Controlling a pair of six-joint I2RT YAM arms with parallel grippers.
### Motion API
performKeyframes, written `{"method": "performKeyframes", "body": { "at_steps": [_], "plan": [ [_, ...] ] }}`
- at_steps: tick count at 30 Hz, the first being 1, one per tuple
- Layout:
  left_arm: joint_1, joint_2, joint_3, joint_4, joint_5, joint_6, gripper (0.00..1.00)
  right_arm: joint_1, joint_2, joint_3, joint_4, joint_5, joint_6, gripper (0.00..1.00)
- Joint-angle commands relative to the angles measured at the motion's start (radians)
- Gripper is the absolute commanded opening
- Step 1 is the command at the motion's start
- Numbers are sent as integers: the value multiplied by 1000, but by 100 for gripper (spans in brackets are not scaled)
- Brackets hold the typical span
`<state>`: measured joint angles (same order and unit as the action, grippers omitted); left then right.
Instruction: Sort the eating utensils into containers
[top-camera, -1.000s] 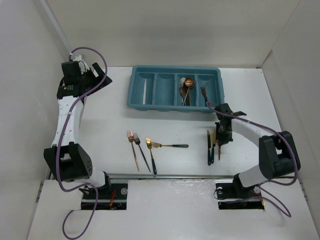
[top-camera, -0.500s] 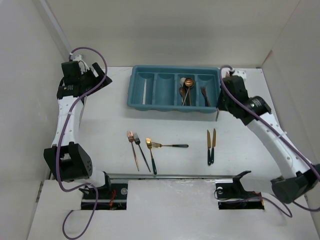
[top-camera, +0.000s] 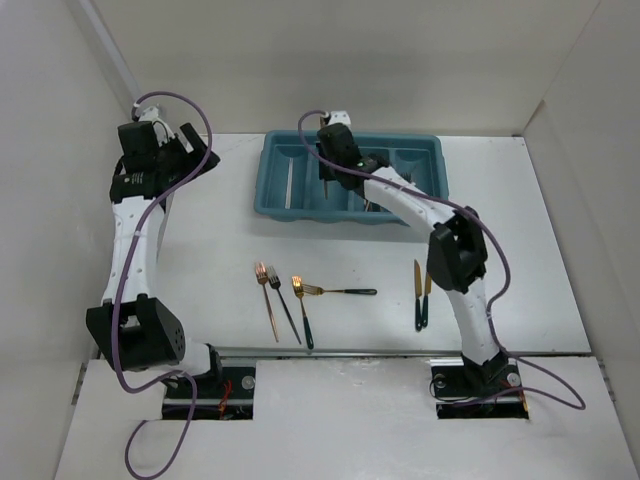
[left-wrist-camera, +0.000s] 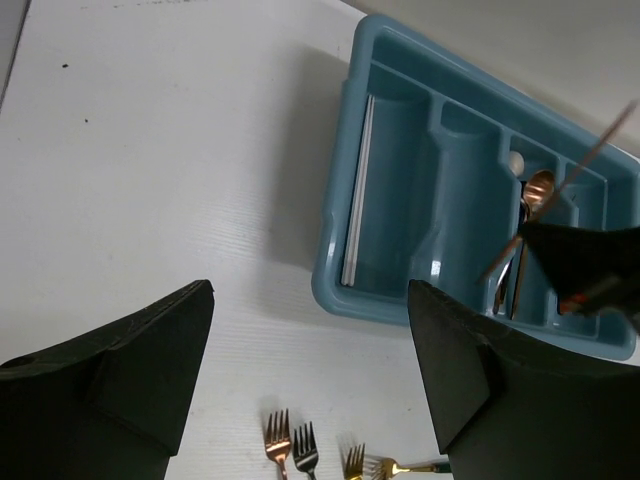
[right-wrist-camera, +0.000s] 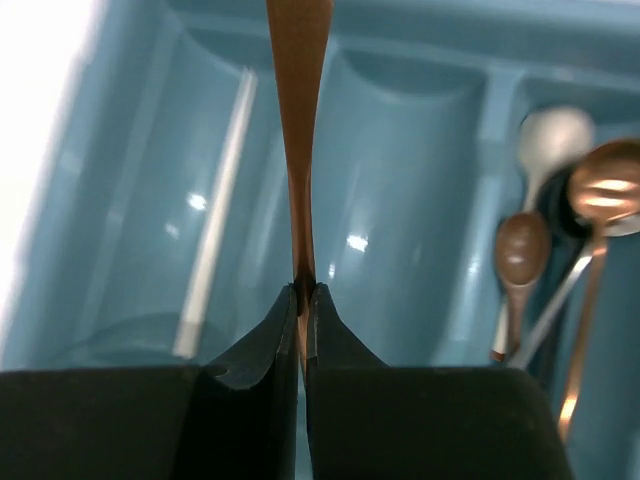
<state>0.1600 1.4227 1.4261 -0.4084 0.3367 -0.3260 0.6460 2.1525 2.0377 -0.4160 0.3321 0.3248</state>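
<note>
Swung the right gripper (right-wrist-camera: 303, 290) from beside the near-right knives (top-camera: 421, 295) across to the far teal tray (top-camera: 272, 205) — clamped on a slim copper utensil (right-wrist-camera: 297, 120), hung above the tray's left compartments; kept the left gripper (left-wrist-camera: 310, 300) spread, empty, far left — looked ready for release.

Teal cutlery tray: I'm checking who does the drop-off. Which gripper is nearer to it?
Right. The right gripper hangs above the tray's left-hand compartments, shut on a copper utensil; the left gripper, open, sits beyond its left end.
</note>
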Motion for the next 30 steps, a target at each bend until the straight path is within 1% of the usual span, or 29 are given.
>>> {"method": "performKeyframes", "body": {
  "at_steps": [1,2,3,4,5,8,10,11,12,13,14,15,16,17,18,19,20,21,22,23,24,25,26,28,30],
  "plan": [
    [9,-47,5,16,-5,15,76,4,50,64,105,42,-1,0],
    [18,-47,5,16,-5,15,76,4,61,64,105,51,9,0],
    [18,-47,5,16,-5,15,76,4,61,64,105,61,10,4],
    [18,-47,5,16,-5,15,76,4,72,64,92,61,10,11],
    [18,-47,5,16,-5,15,76,4,72,64,92,71,19,31],
    [18,-25,5,16,-5,15,76,4,25,44,92,45,-1,60],
    [18,-25,5,16,4,5,76,4,-17,44,83,7,-61,63],
    [18,-16,5,16,13,5,76,24,-45,24,69,7,-91,66],
    [18,-16,5,16,13,5,76,36,-110,9,59,7,-157,72],
    [18,-16,16,16,13,5,76,49,-147,-13,43,27,-183,76],
    [18,-16,16,16,13,5,76,73,-187,-78,-5,51,-197,77],
    [18,-16,16,16,13,5,76,73,-266,-120,-41,76,-198,77],
    [18,-16,25,16,13,5,76,84,-307,-167,-85,105,-152,75],
    [18,-16,25,16,13,5,76,84,-348,-221,-131,142,-112,69],
    [18,-16,25,16,13,5,76,70,-435,-347,-211,142,-66,46],
    [18,-16,25,16,13,5,76,57,-483,-422,-234,142,13,31],
    [18,-16,25,16,22,5,76,40,-532,-501,-234,55,37,16],
    [18,-7,25,16,22,5,76,2,-581,-662,-234,17,58,8],
    [18,-7,25,16,22,5,76,-17,-674,-739,-234,-16,84,6],
    [18,-7,25,16,22,5,76,-37,-719,-811,-234,-40,133,11],
    [18,4,25,16,22,5,76,-78,-761,-935,-234,-76,155,19],
    [18,4,25,16,33,5,76,-97,-801,-989,-256,-85,178,28],
    [18,4,25,16,33,-4,76,-117,-875,-1037,-256,-96,210,38],
    [18,4,25,16,33,-4,76,-169,-943,-1159,-267,-116,233,40],
    [18,4,25,16,42,-4,76,-209,-1013,-1224,-276,-145,259,36]
  ]
}}
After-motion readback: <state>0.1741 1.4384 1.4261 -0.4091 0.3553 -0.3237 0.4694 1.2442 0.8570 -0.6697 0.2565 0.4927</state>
